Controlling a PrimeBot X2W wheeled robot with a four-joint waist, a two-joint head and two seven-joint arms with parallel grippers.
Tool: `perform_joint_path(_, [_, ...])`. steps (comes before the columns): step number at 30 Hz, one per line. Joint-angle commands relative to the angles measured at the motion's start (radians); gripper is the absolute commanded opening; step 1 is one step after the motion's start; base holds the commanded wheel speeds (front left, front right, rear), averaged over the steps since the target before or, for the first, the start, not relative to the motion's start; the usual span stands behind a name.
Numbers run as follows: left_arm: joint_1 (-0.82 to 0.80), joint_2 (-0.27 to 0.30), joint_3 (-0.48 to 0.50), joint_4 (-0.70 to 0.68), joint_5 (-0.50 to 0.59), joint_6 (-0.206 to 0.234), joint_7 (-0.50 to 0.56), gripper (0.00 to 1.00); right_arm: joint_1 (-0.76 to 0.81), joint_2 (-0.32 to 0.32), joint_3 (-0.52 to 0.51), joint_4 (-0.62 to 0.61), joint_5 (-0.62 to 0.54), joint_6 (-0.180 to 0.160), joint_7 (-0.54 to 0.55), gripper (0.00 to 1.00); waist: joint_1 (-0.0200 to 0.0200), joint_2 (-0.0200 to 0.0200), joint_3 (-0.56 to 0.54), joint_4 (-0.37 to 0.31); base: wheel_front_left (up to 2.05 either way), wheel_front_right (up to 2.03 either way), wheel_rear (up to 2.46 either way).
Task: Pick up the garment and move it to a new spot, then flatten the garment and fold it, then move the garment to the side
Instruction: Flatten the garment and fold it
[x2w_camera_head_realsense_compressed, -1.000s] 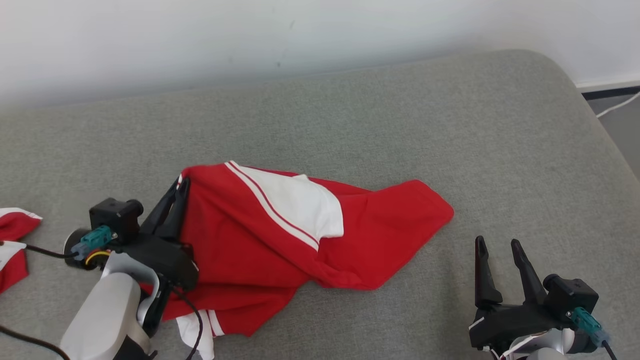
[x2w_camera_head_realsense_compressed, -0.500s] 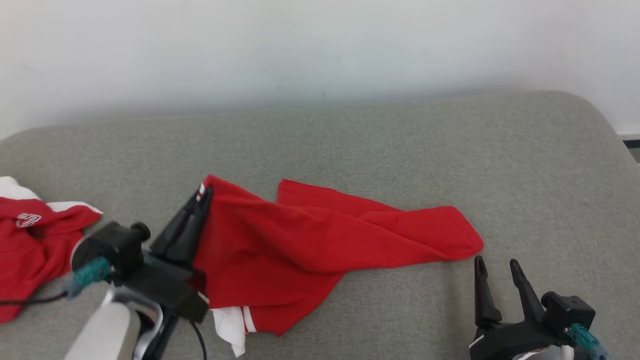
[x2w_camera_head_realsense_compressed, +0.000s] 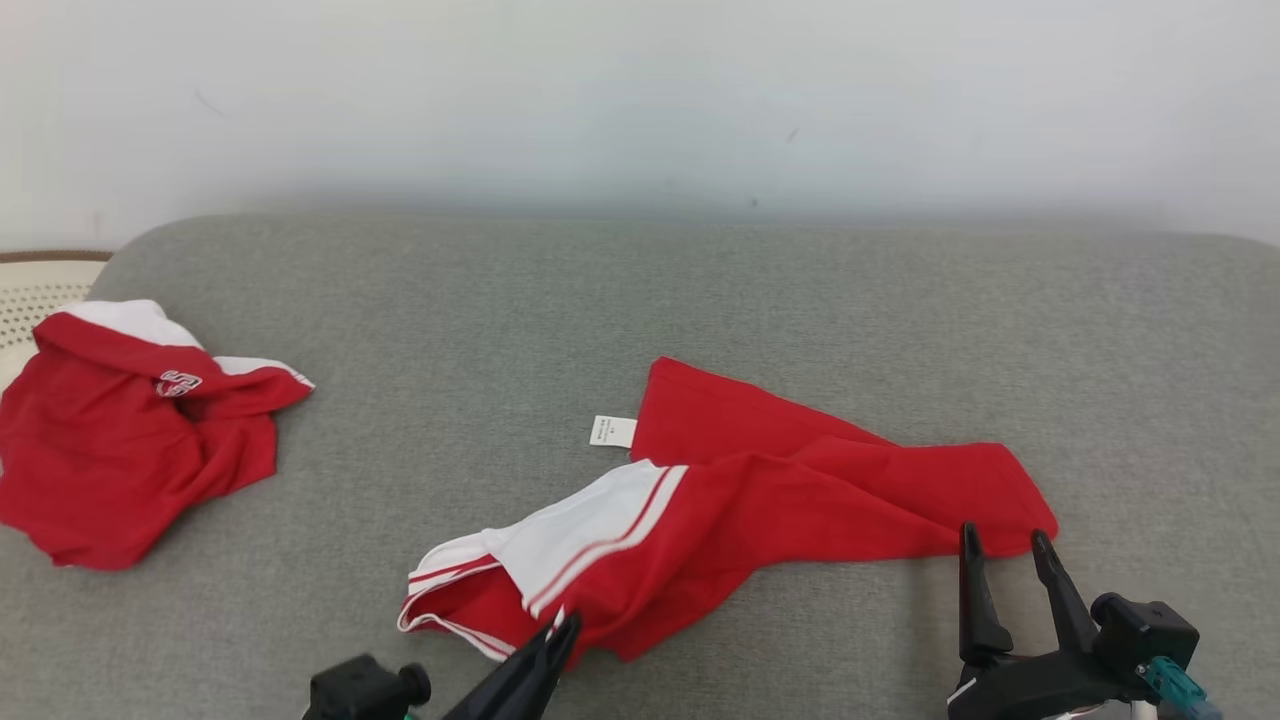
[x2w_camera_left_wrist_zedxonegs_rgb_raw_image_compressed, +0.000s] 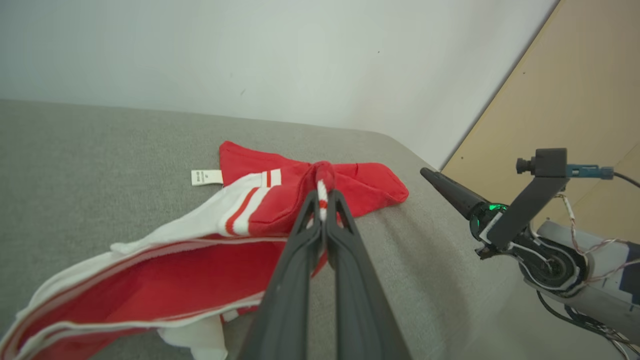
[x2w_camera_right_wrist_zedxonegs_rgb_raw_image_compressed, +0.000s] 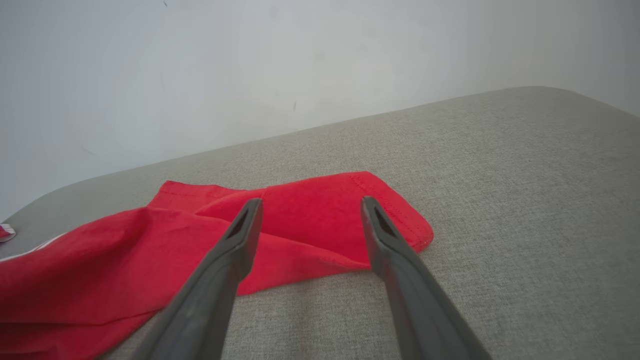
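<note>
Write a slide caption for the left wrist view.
Left gripper pinching a crumpled red-and-white fabric garment over a grey fabric-covered table top.

The right gripper (x2w_camera_head_realsense_compressed: 1003, 533) has two long, dark, tapering fingers (x2w_camera_right_wrist_zedxonegs_rgb_raw_image_compressed: 225, 260), each with a narrow slot near its tip. On its wrist sits a black, boxy camera block (x2w_camera_left_wrist_zedxonegs_rgb_raw_image_compressed: 547, 162). A small round lens juts from one side of that block and a teal plug (x2w_camera_left_wrist_zedxonegs_rgb_raw_image_compressed: 585, 171) with a black cable leaves the other. Below the block an angled black bracket (x2w_camera_left_wrist_zedxonegs_rgb_raw_image_compressed: 522, 210) runs to a green light (x2w_camera_left_wrist_zedxonegs_rgb_raw_image_compressed: 492, 206). Further below is a silver-grey round joint (x2w_camera_left_wrist_zedxonegs_rgb_raw_image_compressed: 547, 265) with thin pale wires. The left gripper (x2w_camera_left_wrist_zedxonegs_rgb_raw_image_compressed: 322, 195) is likewise dark and slotted.
</note>
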Motion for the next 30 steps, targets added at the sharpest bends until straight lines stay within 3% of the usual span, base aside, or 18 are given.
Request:
perform_joint_path(1, [0.021, 0.014, -0.004, 0.013, 0.003, 0.000, 0.003, 0.00, 0.005, 0.000, 0.002, 0.003, -0.005, 0.001, -0.005, 1.00, 0.0001, 0.0000, 0.005, 0.024, 0.00, 0.00, 0.00])
perform_joint_path(7, [0.067, 0.003, -0.028, 0.131, -0.031, 0.001, -0.014, 0.00, -0.001, -0.003, -0.001, 0.007, -0.008, 0.001, -0.005, 1.00, 0.0001, 0.0000, 0.010, 0.048, 0.00, 0.00, 0.00])
perform_joint_path(9, [0.055, 0.025, -0.040, 0.187, 0.009, 0.013, -0.004, 0.99, -0.004, -0.004, 0.003, 0.010, -0.009, 0.001, -0.005, 1.00, 0.0001, 0.0000, 0.009, 0.050, 0.00, 0.00, 0.00])
perform_joint_path(21, [0.014, 0.004, 0.021, 0.254, -0.020, 0.035, -0.095, 1.00, -0.012, -0.005, 0.010, 0.008, -0.008, 0.001, -0.005, 1.00, 0.0001, 0.0000, 0.017, 0.034, 0.00, 0.00, 0.00])
perform_joint_path(30, [-0.090, 0.021, 0.060, 0.338, -0.008, 0.053, -0.095, 1.00, -0.038, -0.006, 0.024, 0.014, 0.001, 0.001, -0.005, 1.00, 0.0001, 0.0000, 0.043, -0.045, 0.00, 0.00, 0.00])
